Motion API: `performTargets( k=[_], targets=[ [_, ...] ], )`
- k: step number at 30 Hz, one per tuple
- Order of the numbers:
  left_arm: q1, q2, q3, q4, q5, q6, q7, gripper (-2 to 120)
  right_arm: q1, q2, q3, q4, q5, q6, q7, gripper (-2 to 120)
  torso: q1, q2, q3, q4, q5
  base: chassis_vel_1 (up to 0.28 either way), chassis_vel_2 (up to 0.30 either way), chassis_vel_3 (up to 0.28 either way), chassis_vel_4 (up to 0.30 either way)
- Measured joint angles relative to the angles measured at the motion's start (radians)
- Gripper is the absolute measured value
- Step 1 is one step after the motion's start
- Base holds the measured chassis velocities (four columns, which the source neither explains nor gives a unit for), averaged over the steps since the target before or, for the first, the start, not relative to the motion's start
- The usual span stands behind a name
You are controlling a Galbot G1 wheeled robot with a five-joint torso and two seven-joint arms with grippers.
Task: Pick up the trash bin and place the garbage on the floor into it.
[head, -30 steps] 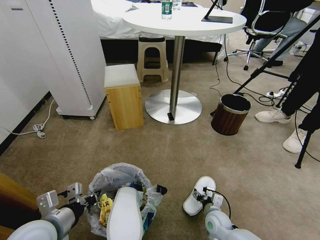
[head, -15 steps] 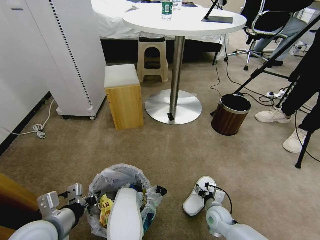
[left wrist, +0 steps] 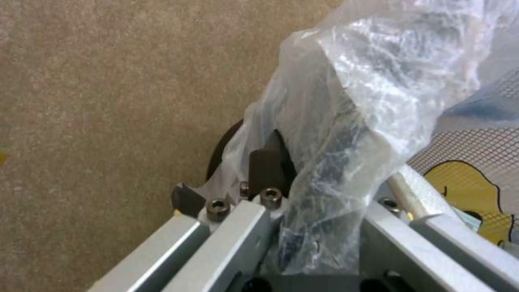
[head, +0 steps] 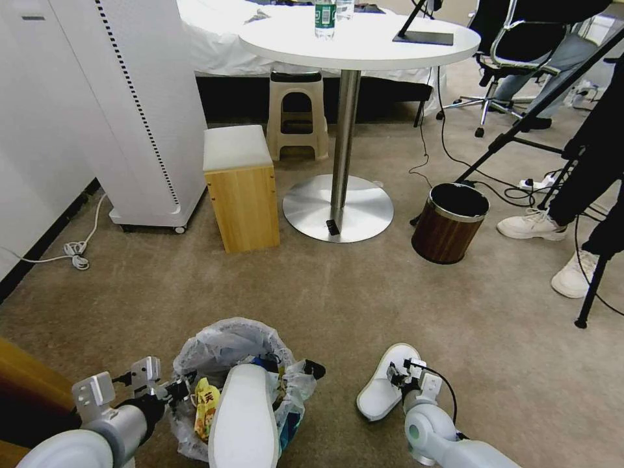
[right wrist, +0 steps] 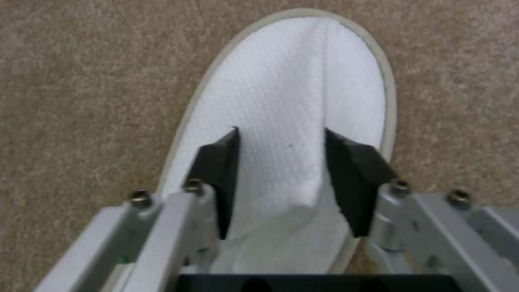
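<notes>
Right gripper (right wrist: 281, 162): the dark fingers (right wrist: 354, 178) stand spread, one on each side of the raised upper band of a white slipper (right wrist: 292, 105), with a gap between each pad and the fabric. In the head view this gripper (head: 400, 380) sits at the lower centre-right of the frame, over the toe end of the slipper (head: 380, 383), which lies flat on the beige carpet (head: 364, 292).

Left gripper (left wrist: 281, 170): pinched on the rim of the trash bin (left wrist: 221, 150), with the crinkled clear bag (left wrist: 367, 101) caught between the fingers. In the head view it is at the lower left (head: 175, 389), against the left side of the bin (head: 188, 435).

Bin contents, head view: a second white slipper (head: 244, 416) stands upright out of the bag (head: 221, 338), with a yellow snack wrapper (head: 207, 406) to its left.

Surroundings, head view: a brown wood-look bin (head: 448, 224) stands well apart at centre right; a round white table (head: 357, 39) occupies the top centre, and a wooden stool (head: 240, 188) stands left of its base.
</notes>
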Motion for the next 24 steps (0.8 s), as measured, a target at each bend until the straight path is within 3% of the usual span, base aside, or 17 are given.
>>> performTargets(
  k=[4,7,11,24],
  targets=[
    [-0.001,-0.001,0.002,-0.002,-0.001,0.000,0.000,0,-0.005,-0.001,0.001,-0.003,-0.004,0.002,0.000,29,0.000,0.000,0.000,0.0000,0.0000,0.000,0.000,0.000,0.000],
    [0.000,-0.004,0.006,-0.005,-0.001,0.000,-0.001,0,-0.009,-0.001,0.000,-0.011,-0.016,0.010,-0.005,13,0.000,0.000,0.000,0.0000,0.0000,0.000,0.000,0.000,0.000],
    [0.001,-0.004,0.006,-0.008,-0.001,0.000,-0.001,0,-0.009,-0.001,-0.004,-0.016,-0.024,0.013,-0.009,0,0.000,0.000,0.000,0.0000,0.0000,0.000,0.000,0.000,0.000],
    [-0.001,-0.006,0.005,-0.004,-0.001,-0.001,-0.002,0,-0.010,-0.010,-0.010,-0.028,-0.081,0.032,-0.025,0,0.000,0.000,0.000,0.0000,0.0001,0.000,0.000,0.000,0.000]
  ],
)
